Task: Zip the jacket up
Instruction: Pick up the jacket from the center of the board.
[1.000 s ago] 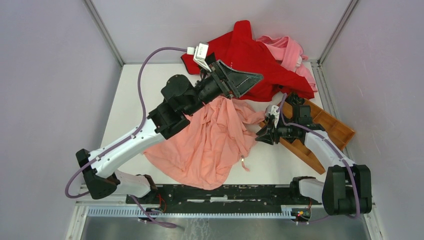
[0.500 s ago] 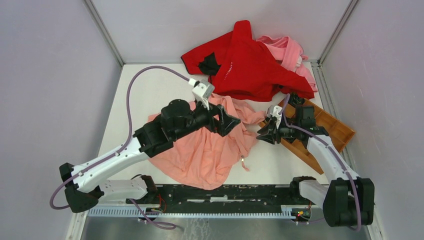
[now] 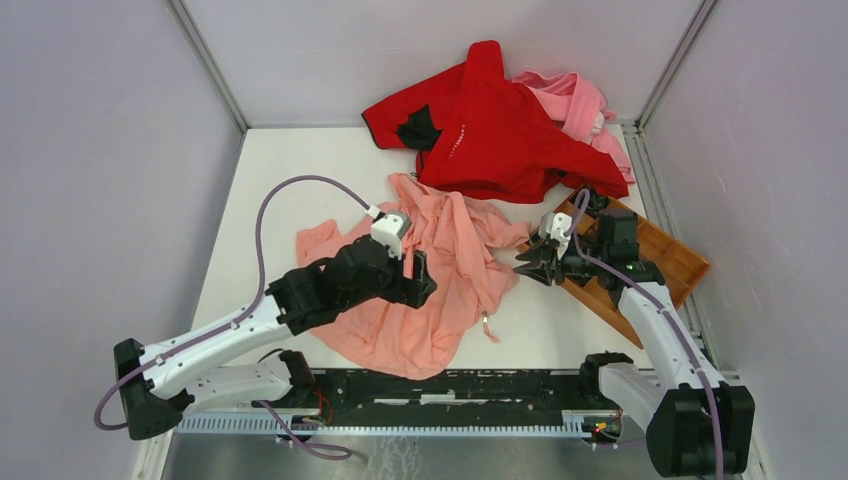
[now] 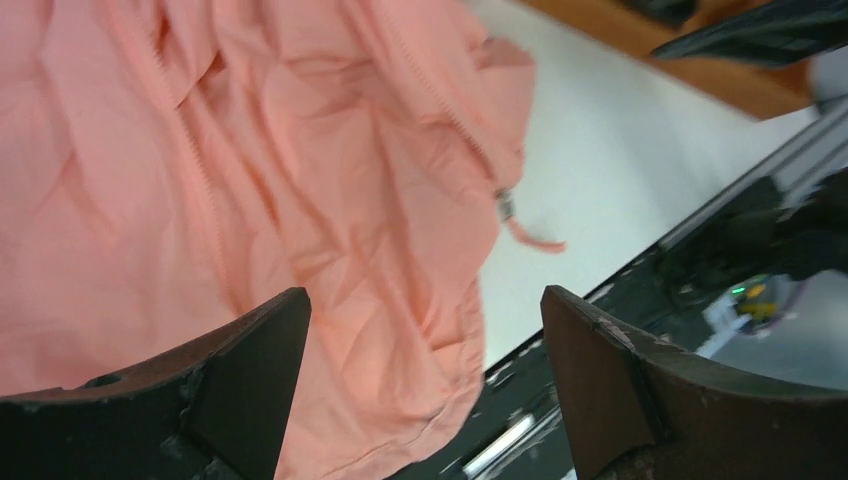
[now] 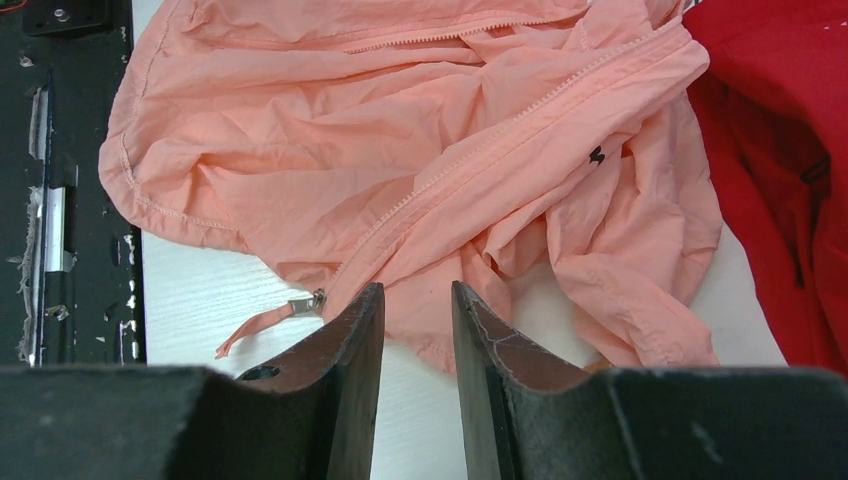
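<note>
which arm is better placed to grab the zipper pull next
Probably right. The right fingers are empty and point at the jacket's edge, with the pull just ahead on the table. The left fingers hover open over the jacket's middle.

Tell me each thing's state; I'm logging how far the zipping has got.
jacket: crumpled, unzipped
zipper slider: at the low end of one zipper row
red garment: heaped at the back
pale pink garment: bunched behind the red one
wooden tray: lying askew
left gripper: open, empty, over the jacket
right gripper: slightly open, empty
</note>
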You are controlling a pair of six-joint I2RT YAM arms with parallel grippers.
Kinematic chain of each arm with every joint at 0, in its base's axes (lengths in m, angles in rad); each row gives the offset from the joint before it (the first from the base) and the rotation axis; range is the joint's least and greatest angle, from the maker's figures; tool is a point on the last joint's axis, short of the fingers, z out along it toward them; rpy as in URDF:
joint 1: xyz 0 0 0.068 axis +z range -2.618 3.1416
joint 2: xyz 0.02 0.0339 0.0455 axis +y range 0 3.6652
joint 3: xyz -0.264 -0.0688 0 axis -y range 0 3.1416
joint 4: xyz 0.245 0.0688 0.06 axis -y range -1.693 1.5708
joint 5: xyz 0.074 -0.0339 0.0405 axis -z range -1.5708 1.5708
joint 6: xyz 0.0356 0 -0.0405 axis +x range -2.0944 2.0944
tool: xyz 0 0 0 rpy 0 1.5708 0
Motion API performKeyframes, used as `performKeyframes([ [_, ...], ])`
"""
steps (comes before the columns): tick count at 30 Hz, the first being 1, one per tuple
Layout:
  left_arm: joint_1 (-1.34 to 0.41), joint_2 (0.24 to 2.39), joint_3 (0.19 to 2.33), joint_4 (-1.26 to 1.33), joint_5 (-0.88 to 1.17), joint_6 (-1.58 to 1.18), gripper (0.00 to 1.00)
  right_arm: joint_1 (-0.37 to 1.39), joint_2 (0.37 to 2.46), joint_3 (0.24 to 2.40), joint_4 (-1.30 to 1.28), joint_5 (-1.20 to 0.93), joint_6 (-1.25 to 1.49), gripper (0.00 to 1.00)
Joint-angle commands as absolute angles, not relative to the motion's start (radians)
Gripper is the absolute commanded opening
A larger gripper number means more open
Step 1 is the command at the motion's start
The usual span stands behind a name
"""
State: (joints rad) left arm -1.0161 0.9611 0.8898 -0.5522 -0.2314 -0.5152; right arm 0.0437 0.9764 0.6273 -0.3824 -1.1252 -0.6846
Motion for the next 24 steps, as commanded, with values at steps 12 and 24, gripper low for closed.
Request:
performKeyframes([
  [12, -1.089, 1.427, 1.8, -0.343, -0.302, -0.914, 1.0, 0.039, 1.03, 0.617, -0.361, -1.179, -0.686, 0.37],
  [24, -1.122, 1.462, 1.938, -0.351, -0.377, -0.866, 1.0, 0.04, 1.111, 0.632, -0.394, -1.186, -0.707, 0.37],
])
